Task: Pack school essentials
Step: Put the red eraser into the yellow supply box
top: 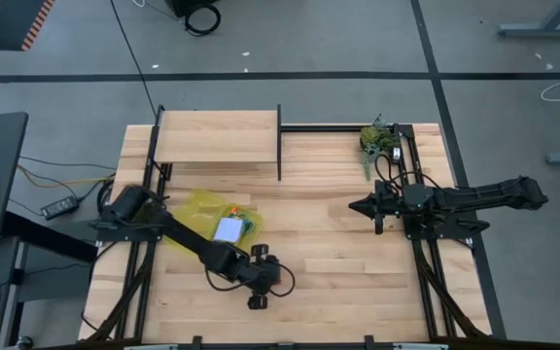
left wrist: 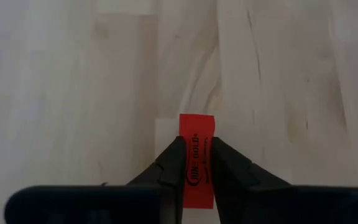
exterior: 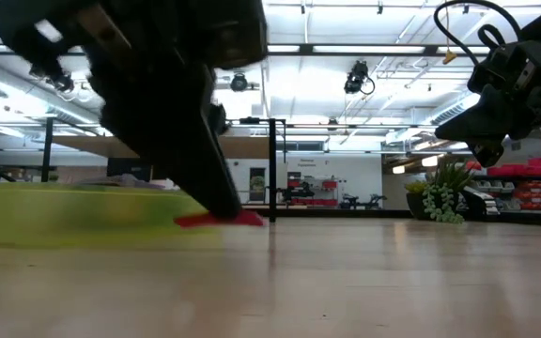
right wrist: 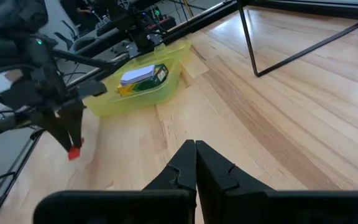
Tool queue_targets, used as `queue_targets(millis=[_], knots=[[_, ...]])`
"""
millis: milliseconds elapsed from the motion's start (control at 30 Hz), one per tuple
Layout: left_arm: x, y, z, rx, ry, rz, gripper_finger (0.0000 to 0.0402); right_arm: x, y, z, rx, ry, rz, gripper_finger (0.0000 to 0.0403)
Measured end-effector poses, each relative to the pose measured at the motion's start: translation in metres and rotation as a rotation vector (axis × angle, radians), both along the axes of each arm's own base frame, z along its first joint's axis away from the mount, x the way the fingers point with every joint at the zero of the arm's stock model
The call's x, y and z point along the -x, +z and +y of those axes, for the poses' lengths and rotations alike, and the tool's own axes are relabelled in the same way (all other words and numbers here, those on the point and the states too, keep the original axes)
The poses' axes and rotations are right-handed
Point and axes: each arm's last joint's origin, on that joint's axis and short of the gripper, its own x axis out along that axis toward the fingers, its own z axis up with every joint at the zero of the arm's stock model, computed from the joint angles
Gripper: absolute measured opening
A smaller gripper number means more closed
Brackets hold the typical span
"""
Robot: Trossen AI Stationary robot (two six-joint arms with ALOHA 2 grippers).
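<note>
L tool (left wrist: 195, 163) is down at the bench (top: 358, 282), approx 6 o'clock of bench centre in the high view, fingers (left wrist: 169, 168) pinching the tiny red eraser (left wrist: 197, 155) across its narrow width. Eraser is a flat red block w/ dark print, far end poking out past the fingertips; in the low view it sits at or just off the wood, can't tell which.

Handling, as a guess: v. light, small, slightly rubbery, so grippy rather than slippery, not fragile. Being thin, it could pivot or tip in the pinch if held off-centre. Best hold is across the short sides near mid-length, roughly where the fingers sit now; the grip looks a bit toward the near end, so watch for droop.

Yellow pouch (right wrist: 143, 93) lies approx 11 o'clock of the L tool, near it, w/ the pale blue note pad (right wrist: 135, 76) and crayon box (right wrist: 151, 79) already inside. That's prob. where the eraser goes.

R tool (right wrist: 195, 163) waits above the bench at approx 3 o'clock, fingers pressed together, holding nothing. Leafy clump (top: 377, 141) sits at the 1 o'clock corner, well apart.
</note>
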Motion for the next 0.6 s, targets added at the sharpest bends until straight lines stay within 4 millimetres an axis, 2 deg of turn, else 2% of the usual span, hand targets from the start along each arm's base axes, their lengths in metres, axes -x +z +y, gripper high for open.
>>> queue_targets(millis=[333,467,600], knots=[[0.024,0.047,0.015,-0.03,0.14,0.019,0.0057,0.0,0.0,0.0,0.0,0.0,0.0,0.001],[0.041,0.064,0.022,-0.061,0.227,0.052,0.0061,0.0,0.0,0.0,0.0,0.0,0.001,0.001],[0.06,0.072,0.025,-0.114,0.305,0.103,0.006,0.0,0.0,0.0,0.0,0.0,0.0,0.001]])
